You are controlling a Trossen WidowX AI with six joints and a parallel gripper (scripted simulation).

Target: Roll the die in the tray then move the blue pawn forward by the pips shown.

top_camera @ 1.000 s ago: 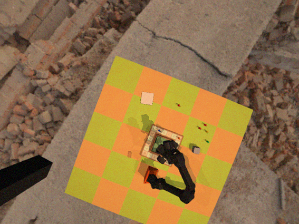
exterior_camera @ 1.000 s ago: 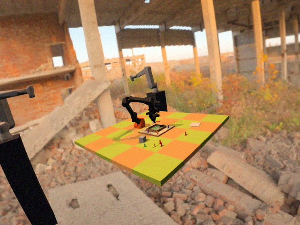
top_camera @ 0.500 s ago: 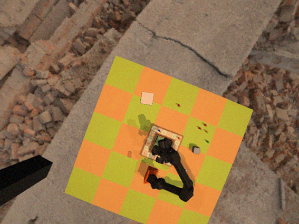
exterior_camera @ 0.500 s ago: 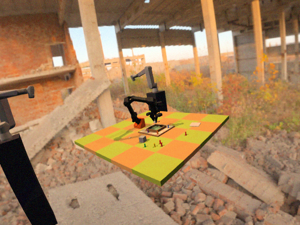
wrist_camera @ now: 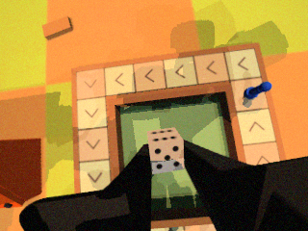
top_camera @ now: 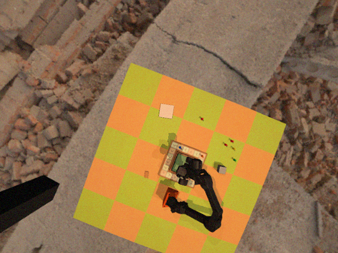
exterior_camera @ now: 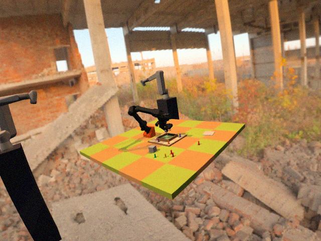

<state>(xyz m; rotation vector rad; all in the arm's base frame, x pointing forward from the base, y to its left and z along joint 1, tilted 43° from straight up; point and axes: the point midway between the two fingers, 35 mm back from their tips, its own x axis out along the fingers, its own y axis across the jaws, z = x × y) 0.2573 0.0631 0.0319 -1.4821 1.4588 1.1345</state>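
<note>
Die held over the tray, ready for the drop.

The fingers are closed narrowly on the die (wrist_camera: pixel 165 149), pinching its two sides; it hangs above the green floor of the tray (wrist_camera: pixel 126 126), clear of the walls as far as the wrist view shows. The track of arrow squares (wrist_camera: pixel 148 75) rings the tray, and the blue pawn (wrist_camera: pixel 257 90) stands on the square just before the far right corner. In the top view the arm (top_camera: pixel 210 192) reaches over the board from its orange base (top_camera: pixel 169 197) on the checkered surface (top_camera: pixel 134 85). The carry looks finished; next comes opening the fingers so the die falls and rolls, then reading its top pips.
</note>
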